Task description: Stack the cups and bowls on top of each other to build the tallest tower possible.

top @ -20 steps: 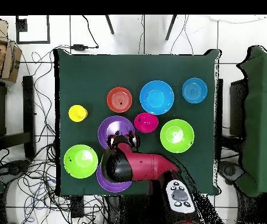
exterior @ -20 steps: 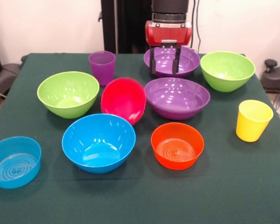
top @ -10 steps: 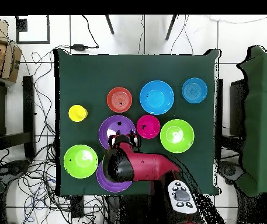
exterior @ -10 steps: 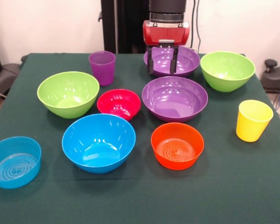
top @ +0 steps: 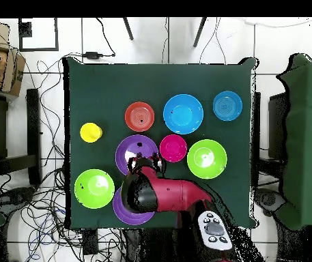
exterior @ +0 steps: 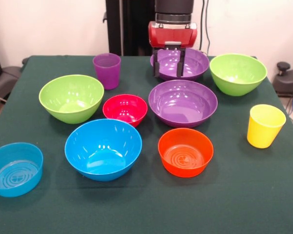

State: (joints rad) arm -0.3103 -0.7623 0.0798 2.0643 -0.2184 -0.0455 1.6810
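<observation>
Everywhere on the desk (exterior: pixel 263 195), covered in matte dark green cloth, glossy round plastic vessels sit apart, none stacked. At the far edge a wide purple bowl (exterior: pixel 193 61) lies under the gripper (exterior: pixel 168 66); its two thin black fingers (exterior: pixel 179 63) hang parted, empty, in front of that bowl's near side, below a red housing. Just nearer sits the second purple bowl (exterior: pixel 183 103), shallow and wide, shining inside. Beside it on the left rests the small red-pink bowl (exterior: pixel 125 109), upright, close to a lime green bowl (exterior: pixel 71 97), deep and rounded. The other lime bowl (exterior: pixel 238 73) stands at the far right, beside the far purple bowl.

A translucent purple cup (exterior: pixel 107 70), tapered, stands upright near the far edge. The yellow cup (exterior: pixel 265 125), also tapered, stands alone at the right. Toward the front, the large blue bowl (exterior: pixel 103 148) is deepest; the small orange bowl (exterior: pixel 185 151) to its right shows concentric rings moulded into its flat bottom, as does the small translucent blue bowl (exterior: pixel 14 168) at the front left corner.

From overhead, the red and black arm (top: pixel 165 196) covers most of the purple bowl nearest the base, and the gripper (top: pixel 147 162) reaches over the edge of the neighbouring purple bowl (top: pixel 132 150).
</observation>
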